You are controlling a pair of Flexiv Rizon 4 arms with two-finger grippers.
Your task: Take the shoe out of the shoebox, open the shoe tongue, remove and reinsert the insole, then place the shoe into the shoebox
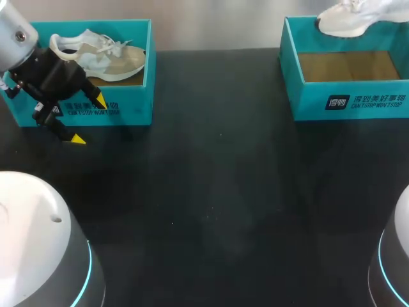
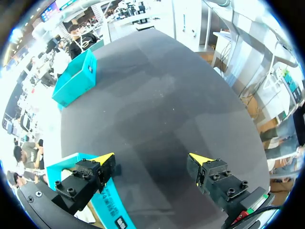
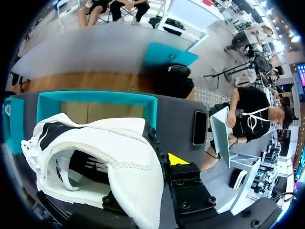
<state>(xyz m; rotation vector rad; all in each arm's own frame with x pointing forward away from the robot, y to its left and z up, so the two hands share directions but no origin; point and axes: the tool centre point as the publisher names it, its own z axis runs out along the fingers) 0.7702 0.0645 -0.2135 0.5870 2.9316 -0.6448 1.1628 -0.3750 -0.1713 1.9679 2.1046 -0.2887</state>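
On the black table (image 1: pixel 211 211) stand two teal shoeboxes, well apart. The right shoebox (image 1: pixel 348 102) shows only its brown floor, and the left shoebox (image 1: pixel 131 109) holds a beige sneaker (image 1: pixel 105 57) lying on its side. The white sneaker (image 1: pixel 348 19) hangs over the far rim of the right shoebox, clear of its floor. We judge it either just lifted out or about to go back in, and we cannot tell which. We also cannot make out the tongue's position or the insole, so those steps stay unconfirmed. Our right gripper (image 3: pixel 152 164) appears to pinch the sneaker's collar, one finger hidden by the shoe. Our left gripper (image 2: pixel 152 160) is spread wide and holds nothing, just in front of the left shoebox.
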